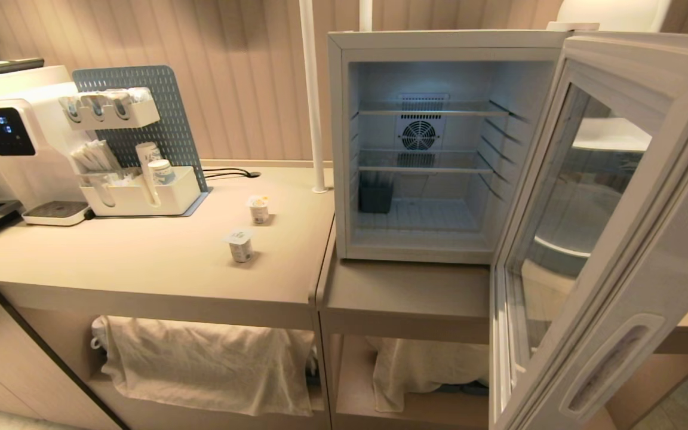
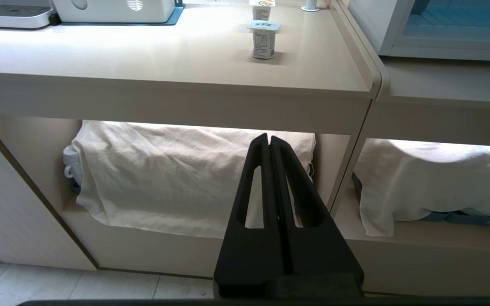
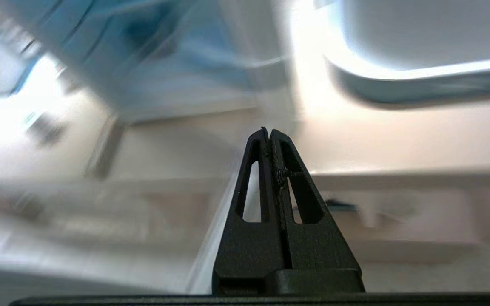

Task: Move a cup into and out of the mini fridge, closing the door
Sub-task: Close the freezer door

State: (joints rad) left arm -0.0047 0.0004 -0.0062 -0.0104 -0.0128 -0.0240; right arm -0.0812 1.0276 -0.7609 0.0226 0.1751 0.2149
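Mini fridge sits on the lower surface w/ its door swung wide open toward the robot's right, glass window facing in. Inside: clear shelves, a fan grille at the back, and a small dark container on the bottom left.

Two small sealed cups stand on the higher surface left of the fridge: the near cup closer to the front edge, the far cup just behind it and a bit toward the fridge. Both upright, apart from each other, neither touched.

Further left: a white coffee machine and a white organizer tray in front of a grey pegboard. White cloths hang over the shelves underneath.

Left end effector is closed, empty, hanging low in front of the cloth-covered shelf, below the surface's edge. Right end effector is also closed and empty; its view is heavily blurred, so can't tell exactly where it's at, though the fridge's bluish interior seems to be ahead of it. Neither arm shows in the head view.
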